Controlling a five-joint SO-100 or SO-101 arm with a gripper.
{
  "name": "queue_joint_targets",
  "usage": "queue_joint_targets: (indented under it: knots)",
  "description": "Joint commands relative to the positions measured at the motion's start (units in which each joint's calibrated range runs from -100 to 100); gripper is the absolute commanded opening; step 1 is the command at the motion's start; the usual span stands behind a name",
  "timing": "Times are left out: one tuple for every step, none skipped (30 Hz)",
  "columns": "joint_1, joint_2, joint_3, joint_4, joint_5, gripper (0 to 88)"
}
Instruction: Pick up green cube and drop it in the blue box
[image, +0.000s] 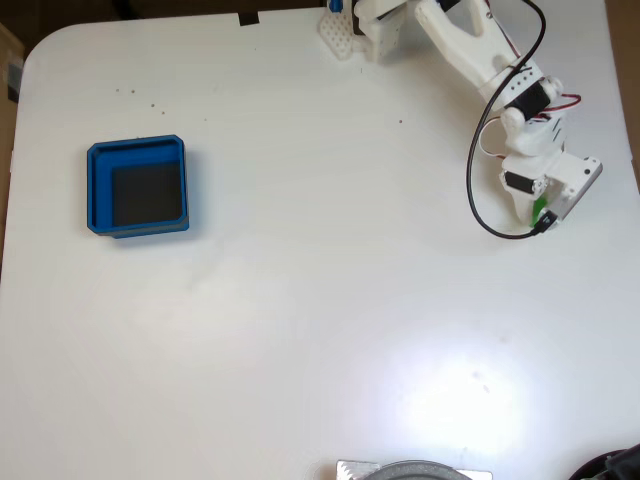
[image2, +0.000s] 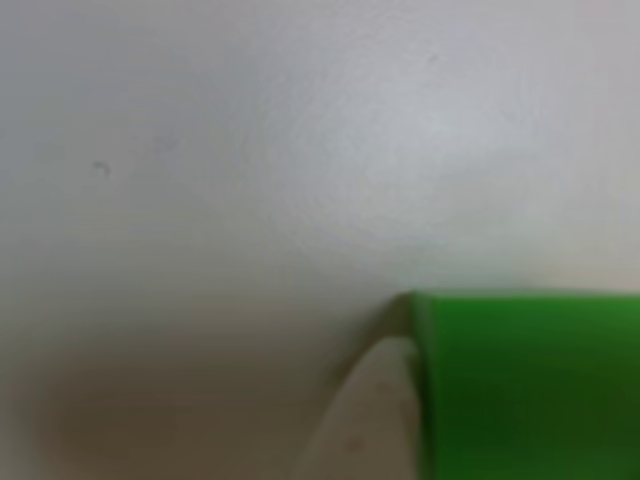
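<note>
In the fixed view the blue box (image: 96, 186), a shallow square tray with a dark floor, sits at the table's left side and holds nothing. Far to the right, my white gripper (image: 541, 214) points down at the table with a sliver of the green cube (image: 538, 209) showing under it. The other view is very close and blurred. There the green cube (image2: 530, 390) takes up the lower right, and one white fingertip (image2: 365, 420) presses against its left face. The second finger is hidden. The gripper looks shut on the cube.
A wide stretch of white table (image: 330, 280) lies between cube and box. A black cable (image: 478, 205) loops beside the arm. A grey round object (image: 420, 470) pokes in at the bottom edge and a dark one (image: 615, 465) at the bottom right corner.
</note>
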Motion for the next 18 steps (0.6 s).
queue_joint_targets:
  knots:
    - [0.5,-9.9,-3.5,6.6,0.0,1.6]
    - [0.9,-11.3,-3.5,8.3,0.0,1.6]
    - [1.5,-12.6,-3.5,10.0,0.0,1.6]
    - [2.1,-13.8,-3.5,11.6,0.0,1.6]
    - [2.6,-14.9,-3.5,13.2,0.0,1.6]
    - [3.0,-16.1,-3.5,14.9,0.0,1.6]
    - [3.5,-17.1,-3.5,16.5,0.0,1.6]
    - [4.1,-18.0,-3.5,18.0,-0.1,1.6]
    - [4.8,-18.8,-3.5,19.7,-0.1,1.6]
    - [5.4,-19.5,-3.6,21.1,-0.1,1.6]
    - [6.0,-20.4,-3.6,22.1,-0.1,1.6]
    - [6.6,-21.1,-3.5,23.1,-0.1,1.6]
    - [7.3,-21.9,-3.5,24.0,-0.1,1.6]
    - [7.9,-22.5,-3.5,24.8,-0.1,1.6]
    - [8.6,-23.3,-3.5,25.6,-0.1,1.6]
    - [9.2,-24.1,-3.5,26.1,-0.1,1.6]
    - [9.8,-24.8,-3.6,26.4,-0.3,1.6]
    - [10.4,-25.6,-3.5,26.4,-0.9,1.6]
